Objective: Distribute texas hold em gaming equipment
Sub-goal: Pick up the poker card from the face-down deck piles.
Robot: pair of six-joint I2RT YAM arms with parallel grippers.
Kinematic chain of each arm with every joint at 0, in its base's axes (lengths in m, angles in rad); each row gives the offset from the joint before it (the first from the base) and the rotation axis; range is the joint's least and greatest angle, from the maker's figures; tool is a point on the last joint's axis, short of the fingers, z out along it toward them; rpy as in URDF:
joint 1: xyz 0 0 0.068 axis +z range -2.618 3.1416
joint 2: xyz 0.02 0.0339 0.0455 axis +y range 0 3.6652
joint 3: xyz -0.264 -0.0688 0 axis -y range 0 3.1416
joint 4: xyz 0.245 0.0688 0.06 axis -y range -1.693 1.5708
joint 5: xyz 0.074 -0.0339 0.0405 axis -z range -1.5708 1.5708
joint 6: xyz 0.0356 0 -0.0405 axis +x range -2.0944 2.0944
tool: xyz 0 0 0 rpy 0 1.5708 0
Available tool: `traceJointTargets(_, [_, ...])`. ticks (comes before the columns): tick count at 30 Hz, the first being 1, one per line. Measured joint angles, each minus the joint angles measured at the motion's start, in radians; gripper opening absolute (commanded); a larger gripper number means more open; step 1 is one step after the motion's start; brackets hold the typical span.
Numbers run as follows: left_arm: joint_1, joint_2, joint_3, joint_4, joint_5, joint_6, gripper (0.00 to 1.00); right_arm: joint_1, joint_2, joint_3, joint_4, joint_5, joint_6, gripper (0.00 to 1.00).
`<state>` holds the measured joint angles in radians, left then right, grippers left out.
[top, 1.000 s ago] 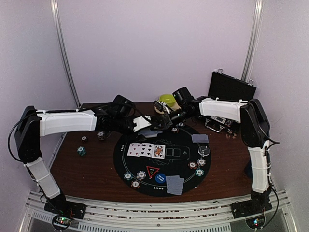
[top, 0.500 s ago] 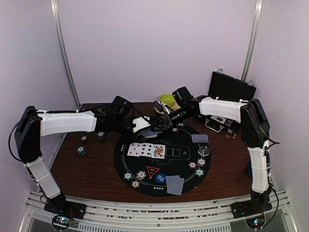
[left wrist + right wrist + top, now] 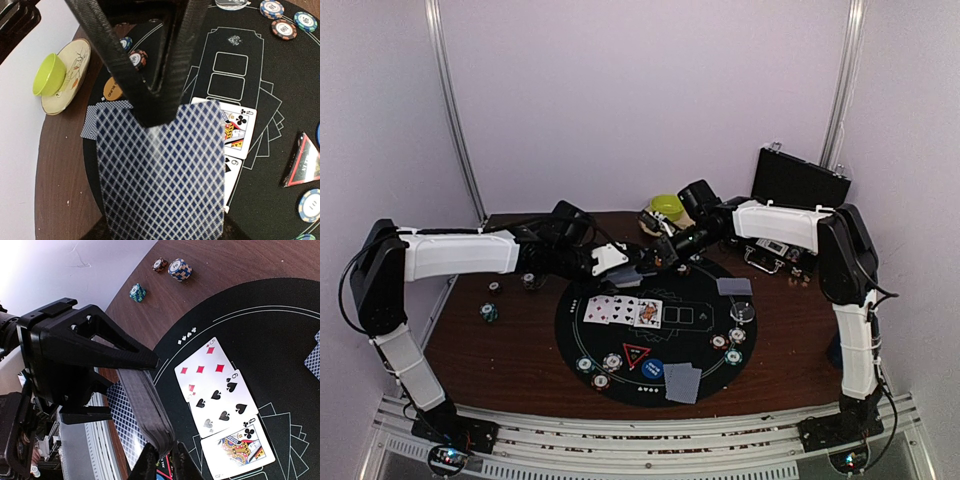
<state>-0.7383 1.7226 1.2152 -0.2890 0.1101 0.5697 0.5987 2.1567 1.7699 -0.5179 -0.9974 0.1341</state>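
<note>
Right end effector (image 3: 165, 462) had edged in to meet the deck (image 3: 165, 175) of cards.

Over the last second it drew closer across the far rim of the black mat (image 3: 710, 300). Its fingers narrowed almost together at the deck's corner, though I could not tell whether they had a card. The left end effector (image 3: 155, 102) stayed clamped on the deck, above the table (image 3: 500, 350) beside three face-up cards (image 3: 623, 311). To me, another card looked about to be peeled off.

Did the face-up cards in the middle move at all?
No. The face-up cards lie in the same spot on the black mat, just left of its printed boxes, as before.
</note>
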Motion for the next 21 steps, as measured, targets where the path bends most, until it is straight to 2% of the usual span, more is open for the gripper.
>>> traceJointTargets(9, [0.003, 0.001, -0.003, 0.0, -0.003, 0.0, 0.11, 0.0, 0.009, 0.013, -0.01, -0.015, 0.002, 0.0])
traceJointTargets(21, [0.004, 0.003, -0.009, 0.006, -0.002, -0.002, 0.11, -0.007, 0.009, 0.02, -0.036, -0.006, -0.019, 0.0])
